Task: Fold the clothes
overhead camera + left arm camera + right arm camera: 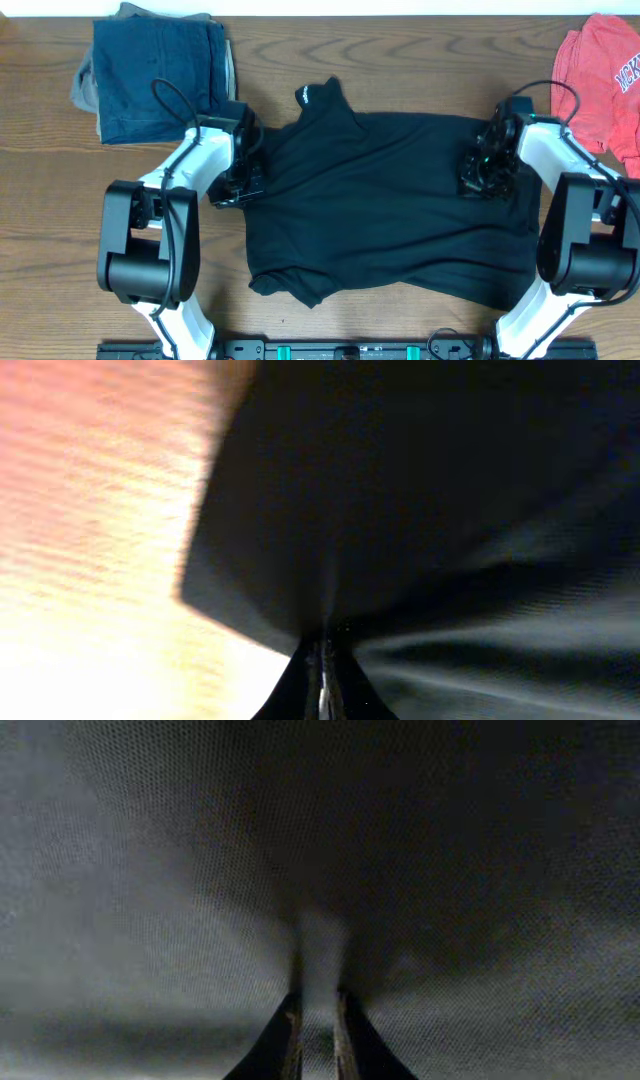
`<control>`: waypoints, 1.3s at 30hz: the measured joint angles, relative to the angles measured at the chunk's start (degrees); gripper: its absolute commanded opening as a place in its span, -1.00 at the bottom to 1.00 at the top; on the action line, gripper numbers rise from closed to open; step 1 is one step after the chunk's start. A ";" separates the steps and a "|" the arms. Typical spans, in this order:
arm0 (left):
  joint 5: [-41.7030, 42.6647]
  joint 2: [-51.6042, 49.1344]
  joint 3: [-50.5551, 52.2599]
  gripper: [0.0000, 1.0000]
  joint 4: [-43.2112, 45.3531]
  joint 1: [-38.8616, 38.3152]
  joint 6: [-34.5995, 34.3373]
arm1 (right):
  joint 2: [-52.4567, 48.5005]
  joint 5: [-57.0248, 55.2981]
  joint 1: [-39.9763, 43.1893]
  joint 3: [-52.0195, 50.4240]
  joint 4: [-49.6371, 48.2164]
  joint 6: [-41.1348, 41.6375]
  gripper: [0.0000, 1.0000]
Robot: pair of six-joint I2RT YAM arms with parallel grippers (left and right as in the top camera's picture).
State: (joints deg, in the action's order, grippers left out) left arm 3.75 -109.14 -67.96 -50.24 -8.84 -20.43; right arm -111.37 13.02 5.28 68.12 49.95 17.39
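The black garment (390,205) lies spread across the middle of the wooden table, with a small white text mark near its top point. My left gripper (243,180) sits at its left edge, shut on a pinch of the black fabric (420,510), with wood showing to the left in the left wrist view. My right gripper (487,172) sits on its upper right part, its fingers close together with a fold of the mesh-like black fabric (320,870) between them. The fabric fills the right wrist view.
A folded dark-blue denim and tan pile (155,65) lies at the back left. A coral-red shirt with lettering (605,75) lies at the back right edge. Bare wood table (50,200) shows left of the garment.
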 measured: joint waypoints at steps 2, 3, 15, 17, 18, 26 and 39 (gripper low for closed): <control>-0.37 0.00 0.00 -0.88 -0.94 0.98 -0.35 | 0.50 0.11 0.02 -0.87 -0.94 0.28 -0.80; -0.52 0.00 0.00 -0.88 -1.42 1.57 -0.37 | 0.74 0.07 0.02 -1.20 -1.27 0.52 -0.81; -2.47 0.48 0.02 -0.88 -5.03 8.44 -1.22 | 0.98 -0.37 0.00 -1.29 -1.46 3.74 -0.81; -2.21 1.88 0.04 -0.88 -4.33 8.35 -1.46 | 0.63 -0.42 0.00 -0.63 -0.85 3.96 -0.81; -1.84 2.89 0.13 -0.87 -3.54 8.13 -1.62 | 0.39 -0.42 0.00 -0.28 -0.48 4.07 -0.82; 10.51 9.81 0.11 -0.88 12.63 1.75 1.18 | -0.13 -0.74 -0.42 0.55 0.04 4.48 -0.82; 14.97 1.20 0.13 -0.88 28.35 -5.60 2.08 | -0.24 -3.48 -4.04 1.18 0.17 4.81 -0.83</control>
State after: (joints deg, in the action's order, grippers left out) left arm 18.72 -107.94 -67.83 -21.89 -14.44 -18.35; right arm -111.61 9.54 1.23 69.30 50.13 22.20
